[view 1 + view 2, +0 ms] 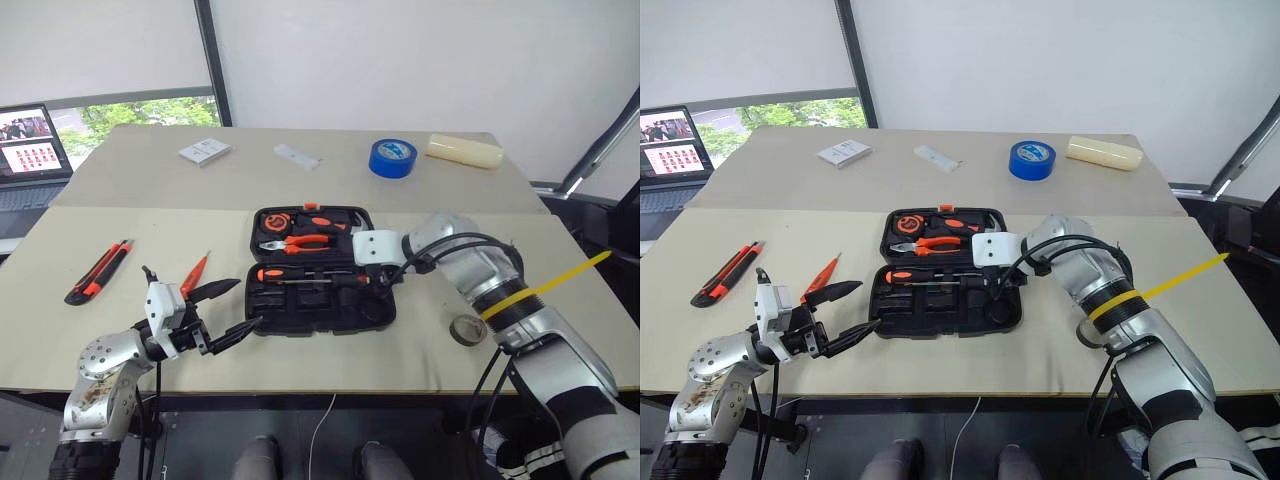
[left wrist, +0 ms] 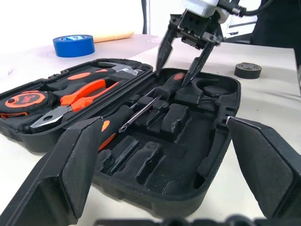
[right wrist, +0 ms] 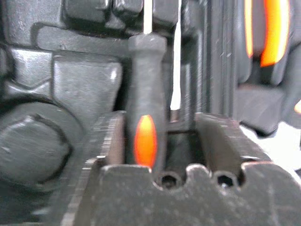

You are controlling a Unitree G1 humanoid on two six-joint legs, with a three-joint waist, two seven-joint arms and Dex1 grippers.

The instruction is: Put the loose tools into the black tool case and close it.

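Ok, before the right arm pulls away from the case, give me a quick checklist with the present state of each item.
1. Right gripper fingers parted around the screwdriver handle: ok.
2. Screwdriver lying down in the tool case: ok.
3. Screwdriver fully seated in its recess: cannot tell.
4. Left gripper open and holding nothing: ok.
5. All loose tools packed: not ok; utility knife, small orange screwdriver and grey tape roll lie on the table.
6. Case shut: not ok, it lies open.
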